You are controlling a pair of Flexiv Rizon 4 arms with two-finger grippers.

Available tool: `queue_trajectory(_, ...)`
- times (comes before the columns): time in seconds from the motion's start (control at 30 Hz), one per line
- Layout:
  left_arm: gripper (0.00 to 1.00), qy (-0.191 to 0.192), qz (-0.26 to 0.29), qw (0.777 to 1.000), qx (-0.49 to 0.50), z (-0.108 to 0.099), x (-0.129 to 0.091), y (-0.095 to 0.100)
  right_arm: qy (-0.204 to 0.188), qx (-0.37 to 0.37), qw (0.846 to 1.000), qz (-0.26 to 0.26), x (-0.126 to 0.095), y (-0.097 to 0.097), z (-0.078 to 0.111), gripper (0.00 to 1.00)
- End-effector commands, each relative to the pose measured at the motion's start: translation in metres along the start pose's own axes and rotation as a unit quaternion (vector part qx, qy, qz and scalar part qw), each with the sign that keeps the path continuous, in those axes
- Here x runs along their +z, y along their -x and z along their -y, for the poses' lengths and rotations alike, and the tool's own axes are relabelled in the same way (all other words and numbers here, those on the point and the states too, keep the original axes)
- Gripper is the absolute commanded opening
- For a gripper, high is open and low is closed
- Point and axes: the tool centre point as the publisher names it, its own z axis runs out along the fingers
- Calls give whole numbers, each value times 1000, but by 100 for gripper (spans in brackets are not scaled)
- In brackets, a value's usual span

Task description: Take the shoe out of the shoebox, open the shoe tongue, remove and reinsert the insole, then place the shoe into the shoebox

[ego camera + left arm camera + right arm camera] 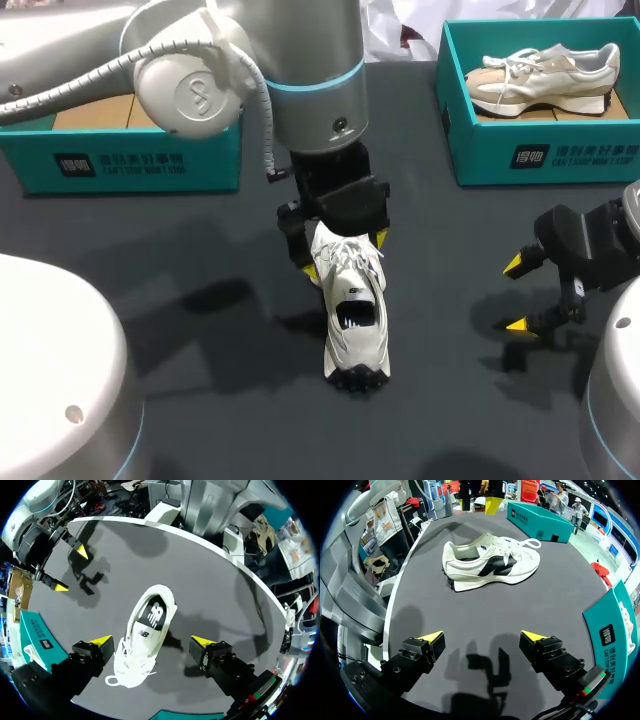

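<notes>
A white shoe [352, 305] with a black side mark stands upright on the dark table, heel toward the front edge. My left gripper [345, 255] hangs over its laced toe end with its fingers wide open. In the left wrist view the shoe [147, 630] lies between the two yellow tips of the left gripper [151, 641], and neither tip touches it. My right gripper [520, 295] stands open to the right of the shoe, holding nothing. From the right wrist, the shoe [490, 562] lies side-on well ahead of the right gripper [482, 637].
A teal shoebox [120, 160] stands at the back left, partly hidden by my left arm. A second teal shoebox [540, 150] at the back right holds a beige shoe [540, 80]. Bare tabletop lies between the white shoe and my right gripper.
</notes>
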Motion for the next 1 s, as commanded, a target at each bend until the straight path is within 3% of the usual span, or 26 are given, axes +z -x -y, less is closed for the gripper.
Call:
queue_trajectory(0.03, 100, 56, 40, 959, -276, 5, -5, -6, -1, 0, 1000, 2, -1, -2, 0, 100)
queue_trajectory(0.37, 100, 56, 40, 959, -276, 5, -5, -6, -1, 0, 1000, 2, -1, -2, 0, 100)
queue_trajectory(0.47, 100, 13, 14, 940, -341, 16, 8, -4, -1, 0, 1000, 2, -1, -2, 0, 100)
queue_trajectory(0.6, 100, -25, -4, 916, -400, 27, 10, -8, -1, 0, 1000, 2, -1, -2, 0, 100)
queue_trajectory(0.7, 100, -19, 4, 881, -473, 30, 2, -9, -1, 0, 1000, 2, -1, -2, 0, 100)
queue_trajectory(1.0, 100, -19, 4, 881, -473, 30, 2, -9, -1, 0, 1000, 2, -1, -2, 0, 100)
